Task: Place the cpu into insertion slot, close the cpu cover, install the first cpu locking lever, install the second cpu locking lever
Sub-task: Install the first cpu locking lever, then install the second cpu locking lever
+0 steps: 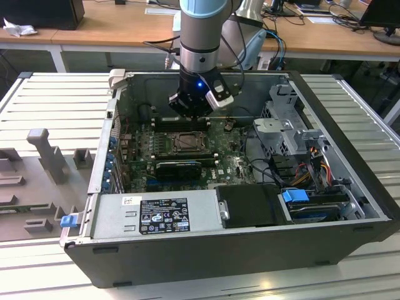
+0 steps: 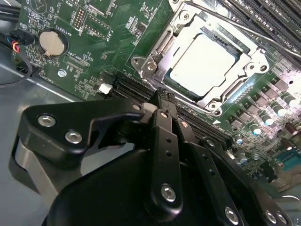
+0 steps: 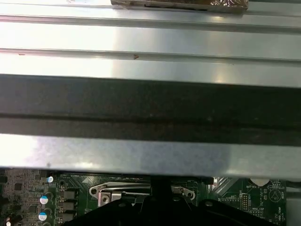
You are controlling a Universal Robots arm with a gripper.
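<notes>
Black robot gripper (image 2: 162, 101), fingers pressed together on nothing, hovers just beside the motherboard socket.
Beyond it, the flat silvery square cpu (image 2: 204, 63) lies seated under the thin metal cpu cover (image 2: 155, 52); it looks light, rigid, fragile, best gripped by edges.

The gripper (image 1: 192, 114) hangs inside the open case (image 1: 350, 156), just above the motherboard (image 1: 228, 164); the closed cpu cover (image 2: 207, 61) lies unobstructed below its tip; memory slots (image 2: 277, 21) flank the socket beyond; a drive cage (image 1: 289, 134) crowds the exterior view's right.
</notes>
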